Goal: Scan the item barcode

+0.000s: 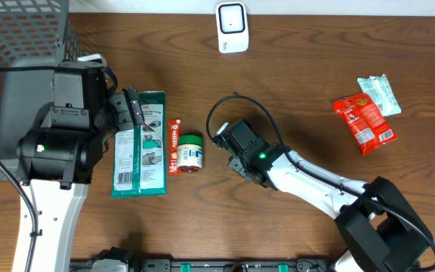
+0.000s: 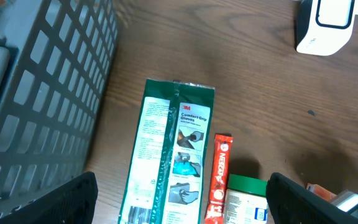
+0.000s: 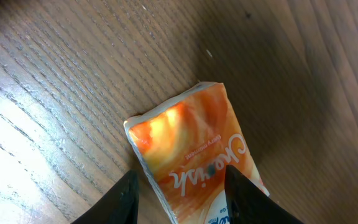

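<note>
An orange packet (image 3: pixel 197 149) with white script lettering sits between the fingers of my right gripper (image 3: pixel 182 190), which is part open just above the wooden table. In the overhead view the right gripper (image 1: pixel 236 151) is at mid-table and covers the packet. The white barcode scanner (image 1: pixel 232 26) stands at the table's far edge, also seen in the left wrist view as the scanner (image 2: pixel 325 25). My left gripper (image 2: pixel 179 205) is open above a green glove pack (image 2: pixel 173 149) and holds nothing.
Beside the glove pack (image 1: pixel 140 143) lie a red tube (image 1: pixel 174 146) and a green-lidded jar (image 1: pixel 190 152). A red packet (image 1: pixel 362 121) and a white-green packet (image 1: pixel 380 94) lie at the right. A grey mesh basket (image 1: pixel 13 38) fills the far left corner.
</note>
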